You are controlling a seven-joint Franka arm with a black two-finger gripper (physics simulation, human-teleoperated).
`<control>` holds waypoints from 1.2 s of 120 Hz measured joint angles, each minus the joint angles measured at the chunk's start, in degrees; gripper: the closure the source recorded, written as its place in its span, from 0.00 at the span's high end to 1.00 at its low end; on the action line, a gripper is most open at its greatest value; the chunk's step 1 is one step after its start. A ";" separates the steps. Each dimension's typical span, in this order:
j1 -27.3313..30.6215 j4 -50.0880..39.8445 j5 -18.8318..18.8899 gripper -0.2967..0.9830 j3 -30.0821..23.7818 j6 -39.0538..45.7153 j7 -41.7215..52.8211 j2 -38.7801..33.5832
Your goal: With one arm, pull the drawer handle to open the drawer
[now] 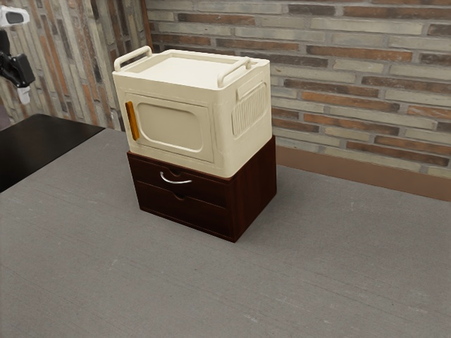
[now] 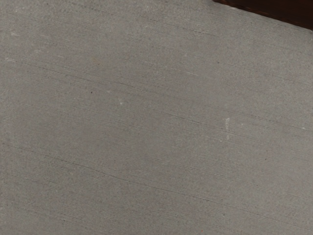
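In the exterior view, my gripper (image 1: 24, 94) hangs at the upper left edge, high above the dark surface and well apart from the drawers; its state cannot be made out. A dark brown two-drawer cabinet (image 1: 257, 184) stands on the grey table. Its upper drawer (image 1: 211, 189) is closed and carries a curved silver handle (image 1: 175, 181). The lower drawer (image 1: 183, 209) is closed too. The wrist view looks down on grey tabletop, with a dark brown edge of the cabinet (image 2: 281, 9) in one corner.
A cream box (image 1: 173, 125) with an orange door handle (image 1: 132, 120) and two top rails sits on the cabinet. Grey tabletop (image 1: 106, 260) spreads in front of it. A black surface (image 1: 42, 148) adjoins at the exterior view's left, and a brick wall (image 1: 352, 84) rises behind.
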 joint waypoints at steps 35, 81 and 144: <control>-6.41 2.25 -0.67 0.77 -0.10 14.01 6.96 -2.64; 0.96 8.66 3.06 0.77 -7.12 16.63 13.75 -3.44; -21.43 -5.47 8.85 0.77 -7.74 21.94 23.00 -4.44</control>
